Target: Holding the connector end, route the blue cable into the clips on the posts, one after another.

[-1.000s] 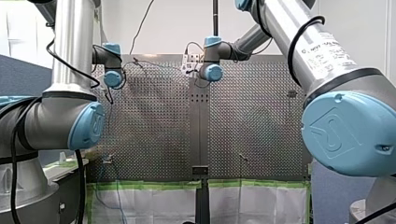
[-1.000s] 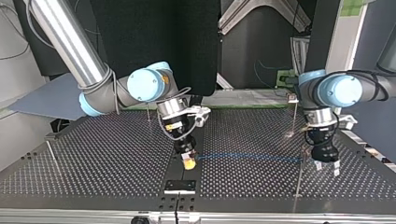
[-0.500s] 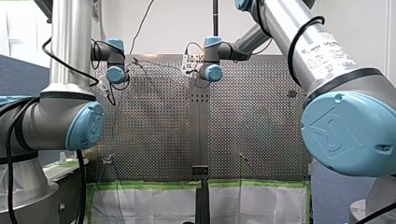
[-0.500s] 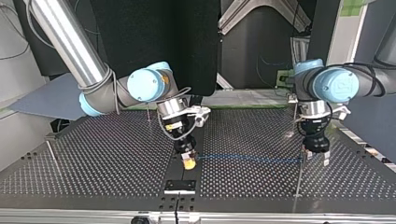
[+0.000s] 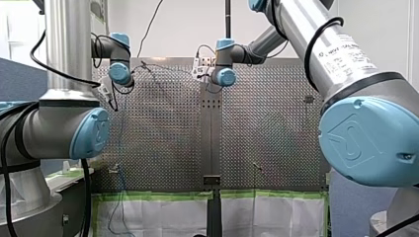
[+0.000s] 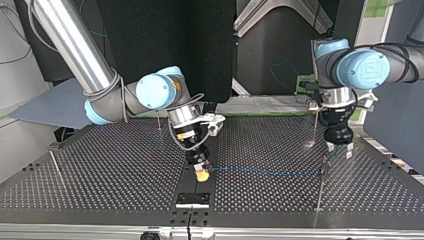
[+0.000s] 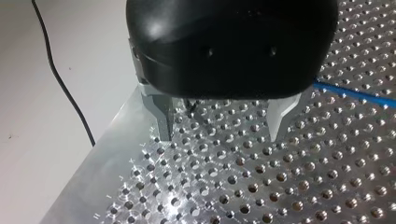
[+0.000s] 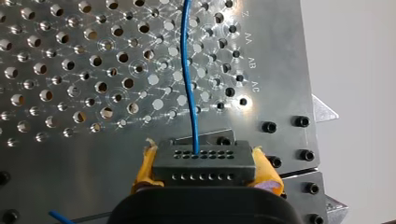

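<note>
Since the earlier frames, the left arm [image 5: 118, 69] has risen at the front view's upper left. Top view: left jaws spread above the bench [image 6: 100, 175] at right. The blue cable [image 6: 265, 171] runs from the right jaws at centre to a post [image 6: 320, 192]. Left wrist view: jaws spread, cable at right edge. Right wrist view: yellow-padded jaws pinch the connector [image 8: 203, 163].

My right claw [image 6: 201, 173] gripping blue cable [image 6: 265, 171], my left claw [image 6: 339, 150] spread near post [image 6: 320, 190]
</note>
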